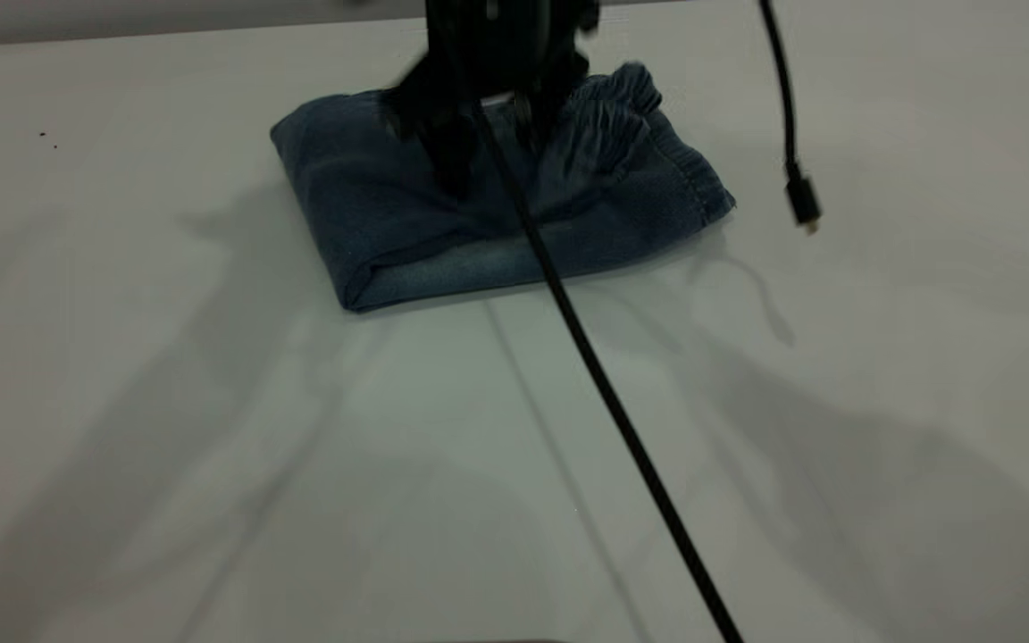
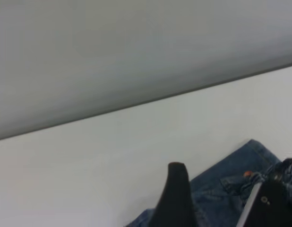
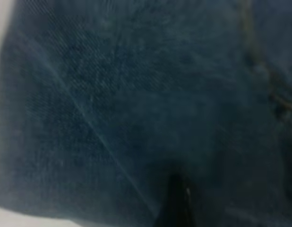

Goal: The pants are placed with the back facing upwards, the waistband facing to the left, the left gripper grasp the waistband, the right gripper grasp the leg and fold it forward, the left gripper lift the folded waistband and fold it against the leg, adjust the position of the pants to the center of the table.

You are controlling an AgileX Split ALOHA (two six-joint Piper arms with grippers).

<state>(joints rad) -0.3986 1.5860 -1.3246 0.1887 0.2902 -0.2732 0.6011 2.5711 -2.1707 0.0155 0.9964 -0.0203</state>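
1. The pants [image 1: 443, 223] sit folded into a compact denim bundle at twelve o'clock on the white matte worktop [image 1: 211, 464], gathered waistband [image 1: 622, 134] at the bundle's two o'clock.
2. A black end effector [image 1: 470, 134] presses down on top, probably to nudge the bundle toward centre; which arm, and whether closed, I cannot tell.
3. Right wrist view: soft faded twill, very close.
4. A loose black cable [image 1: 791, 134] dangles at one o'clock.

White table [image 1: 211, 446] carries folded pants [image 1: 407, 214] toward far edge, waistband [image 1: 648, 134] at right.
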